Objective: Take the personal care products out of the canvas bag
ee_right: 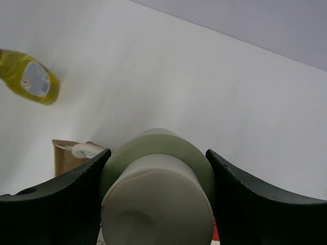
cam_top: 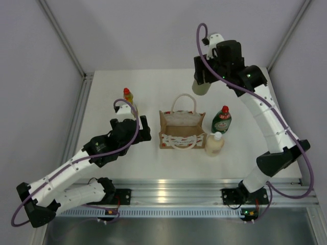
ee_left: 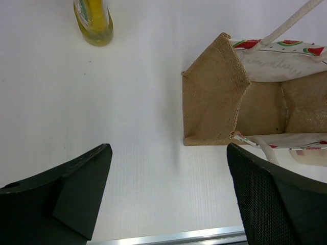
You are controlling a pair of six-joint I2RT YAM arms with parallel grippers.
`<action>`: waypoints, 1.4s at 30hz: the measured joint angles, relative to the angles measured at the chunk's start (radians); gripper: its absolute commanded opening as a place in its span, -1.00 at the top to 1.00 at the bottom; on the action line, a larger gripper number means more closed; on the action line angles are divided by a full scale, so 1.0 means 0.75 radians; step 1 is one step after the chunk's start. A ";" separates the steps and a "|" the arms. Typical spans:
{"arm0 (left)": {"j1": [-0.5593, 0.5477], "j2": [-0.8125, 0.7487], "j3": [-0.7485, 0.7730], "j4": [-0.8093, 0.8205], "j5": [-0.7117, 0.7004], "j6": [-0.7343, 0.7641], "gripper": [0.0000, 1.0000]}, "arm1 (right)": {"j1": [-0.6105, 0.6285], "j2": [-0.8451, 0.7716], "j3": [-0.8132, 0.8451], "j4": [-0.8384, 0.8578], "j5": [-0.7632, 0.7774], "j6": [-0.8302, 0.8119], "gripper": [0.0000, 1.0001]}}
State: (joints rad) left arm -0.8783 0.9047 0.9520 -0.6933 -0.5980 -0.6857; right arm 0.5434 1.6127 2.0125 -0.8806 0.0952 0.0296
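The canvas bag (cam_top: pixel 181 130) stands upright mid-table with its mouth open and only its back rope handle up; what is inside cannot be made out. My right gripper (cam_top: pixel 203 77) is raised over the back right, shut on the pale grey-green cylinder (cam_top: pixel 200 88), which fills the space between the jaws (ee_right: pixel 157 153). The yellow bottle (cam_top: pixel 127 95) stands back left of the bag. Right of the bag stand the dark green bottle (cam_top: pixel 222 120) and the cream bottle (cam_top: pixel 214 144). My left gripper (cam_top: pixel 145 129) is open and empty, just left of the bag's burlap side (ee_left: pixel 214 97).
A metal rail (cam_top: pixel 168 189) runs along the table's near edge. Frame posts and grey walls close in the left, right and back sides. The yellow bottle (ee_left: pixel 94 23) stands ahead-left of the left gripper (ee_left: pixel 168 168).
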 measured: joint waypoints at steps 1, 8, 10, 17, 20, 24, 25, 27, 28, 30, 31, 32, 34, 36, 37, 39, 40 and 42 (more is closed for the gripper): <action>0.000 0.005 -0.001 0.001 0.010 0.005 -0.96 | -0.044 0.001 0.000 -0.005 0.000 0.001 1.00; 0.000 0.008 -0.001 0.003 0.060 0.019 -0.96 | -0.279 0.007 -0.004 -0.010 -0.005 0.026 1.00; 0.000 0.006 -0.004 0.003 0.070 0.030 -0.96 | -0.355 0.016 -0.017 -0.007 0.003 0.046 1.00; 0.000 -0.038 -0.023 0.005 0.107 0.068 -0.96 | -0.557 0.024 -0.244 0.050 0.125 0.131 1.00; 0.000 -0.069 -0.031 0.004 0.145 0.084 -0.96 | -0.621 0.031 -0.349 0.089 0.161 0.159 1.00; 0.000 -0.087 -0.033 -0.005 0.196 0.109 -0.96 | -0.693 0.030 -0.520 0.217 0.192 0.198 1.00; 0.001 -0.086 -0.033 -0.010 0.211 0.115 -0.96 | -0.711 0.030 -0.572 0.267 0.198 0.207 1.00; 0.001 -0.086 -0.033 -0.025 0.227 0.124 -0.96 | -0.735 0.030 -0.670 0.349 0.201 0.227 1.00; 0.001 -0.086 -0.033 -0.033 0.232 0.130 -0.96 | -0.748 0.030 -0.714 0.381 0.203 0.239 1.00; 0.001 -0.087 -0.033 -0.043 0.238 0.142 -0.96 | -0.769 0.030 -0.805 0.445 0.212 0.257 0.99; 0.001 -0.089 -0.033 -0.046 0.239 0.146 -0.96 | -0.775 0.031 -0.838 0.465 0.220 0.264 0.98; 0.001 -0.090 -0.033 -0.047 0.240 0.149 -0.96 | -0.779 0.033 -0.872 0.494 0.228 0.271 0.97; 0.001 -0.095 -0.033 -0.048 0.243 0.152 -0.96 | -0.782 0.037 -0.925 0.545 0.237 0.285 0.96; 0.001 -0.095 -0.033 -0.048 0.244 0.153 -0.96 | -0.782 0.045 -0.967 0.595 0.241 0.303 0.95; 0.001 -0.094 -0.033 -0.049 0.249 0.154 -0.96 | -0.782 0.047 -0.985 0.618 0.243 0.312 0.93; 0.001 -0.094 -0.033 -0.050 0.253 0.157 -0.96 | -0.782 0.049 -1.019 0.660 0.248 0.322 0.82; 0.001 -0.094 -0.033 -0.050 0.254 0.158 -0.96 | -0.782 0.049 -1.039 0.684 0.251 0.327 0.77; 0.001 -0.092 -0.033 -0.050 0.254 0.161 -0.96 | -0.782 0.049 -1.082 0.728 0.258 0.333 0.61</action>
State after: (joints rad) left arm -0.8776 0.8360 0.9276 -0.7311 -0.4072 -0.5652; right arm -0.0433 1.6497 1.2011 -0.3344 0.2886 0.2794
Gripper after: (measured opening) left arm 0.982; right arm 0.684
